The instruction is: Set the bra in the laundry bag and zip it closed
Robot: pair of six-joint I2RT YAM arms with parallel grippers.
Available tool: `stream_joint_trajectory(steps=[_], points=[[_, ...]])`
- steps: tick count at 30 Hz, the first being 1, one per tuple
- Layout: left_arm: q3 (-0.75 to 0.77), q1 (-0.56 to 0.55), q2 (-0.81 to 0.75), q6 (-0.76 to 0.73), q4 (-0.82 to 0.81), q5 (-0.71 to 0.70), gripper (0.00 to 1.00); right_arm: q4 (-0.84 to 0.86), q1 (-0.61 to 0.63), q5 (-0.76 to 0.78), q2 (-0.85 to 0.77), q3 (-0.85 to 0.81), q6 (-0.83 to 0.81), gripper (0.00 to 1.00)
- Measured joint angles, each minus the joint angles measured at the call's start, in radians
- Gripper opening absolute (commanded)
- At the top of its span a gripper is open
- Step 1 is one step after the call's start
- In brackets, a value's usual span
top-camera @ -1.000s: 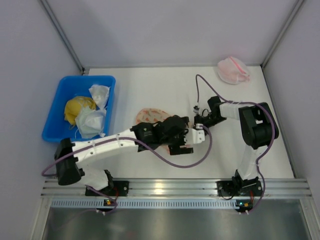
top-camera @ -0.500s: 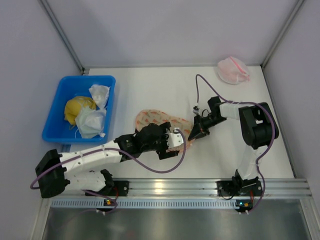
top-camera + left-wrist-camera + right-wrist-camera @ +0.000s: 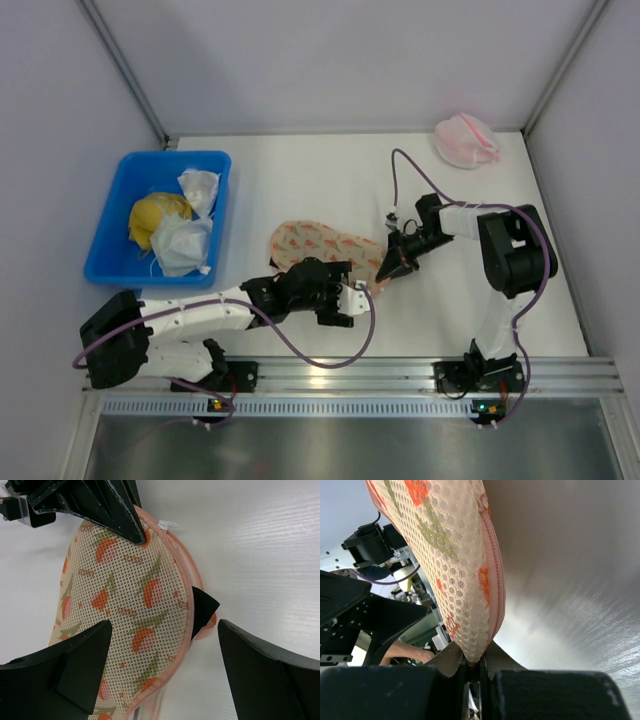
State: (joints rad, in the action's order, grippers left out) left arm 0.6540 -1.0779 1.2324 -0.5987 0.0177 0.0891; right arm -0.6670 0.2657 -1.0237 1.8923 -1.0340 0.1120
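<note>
The laundry bag (image 3: pixel 318 241), a peach mesh oval with orange marks, lies flat mid-table. In the left wrist view the bag (image 3: pixel 120 595) fills the middle and a black corner of the bra (image 3: pixel 202 611) pokes out of its zipper edge. A white zipper pull (image 3: pixel 167 525) sits at the far end. My left gripper (image 3: pixel 165 655) is open, its fingers straddling the bag's near edge without touching it. My right gripper (image 3: pixel 475 662) is shut on the bag's end (image 3: pixel 455 570); it shows as (image 3: pixel 392 265) in the top view. My left gripper (image 3: pixel 352 296) hovers at the bag's near right side.
A blue bin (image 3: pixel 175 157) at the left holds a yellow cloth lump (image 3: pixel 152 218) and white cloth bundles (image 3: pixel 185 240). A pink-and-white mesh bundle (image 3: pixel 466 140) lies at the far right corner. Grey walls close in the table on three sides.
My left arm has come down toward the table, near the bag's right end, its gripper staying open. The right gripper has kept its pinch on the bag's end.
</note>
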Motion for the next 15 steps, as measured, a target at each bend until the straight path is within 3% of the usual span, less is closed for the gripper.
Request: stream_joint_trajectory(steps=[15], points=[[-0.008,-0.016,0.142,-0.064,-0.134,-0.104,0.88,-0.015,0.000,-0.027,0.000,0.011,-0.008,0.00]])
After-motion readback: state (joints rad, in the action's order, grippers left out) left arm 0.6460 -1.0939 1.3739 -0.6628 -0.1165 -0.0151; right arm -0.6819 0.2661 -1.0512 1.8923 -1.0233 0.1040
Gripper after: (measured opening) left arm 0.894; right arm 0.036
